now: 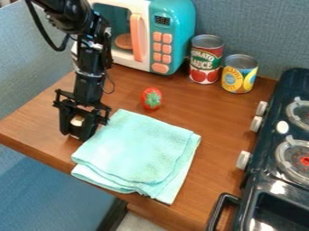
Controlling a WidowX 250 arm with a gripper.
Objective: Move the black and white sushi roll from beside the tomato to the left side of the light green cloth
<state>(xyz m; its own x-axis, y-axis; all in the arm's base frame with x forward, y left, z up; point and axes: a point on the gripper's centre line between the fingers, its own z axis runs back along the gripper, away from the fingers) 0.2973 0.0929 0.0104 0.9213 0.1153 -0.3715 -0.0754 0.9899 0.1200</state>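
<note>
Because its fingers press in from both sides, the black tool (79, 126) seems to steady a small pale object (77, 120) low over the tabletop (39, 121), just beside a mint cloth (136, 151) folded compactly; a toy strawberry (151, 98) lies apart.

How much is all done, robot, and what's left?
The mint-green cloth already looks folded on the wooden table. The gripper is around a small pale thing beside it, though I can't tell if it's gripped. Probably left: moving that pale thing; where to, I can't tell.
</note>
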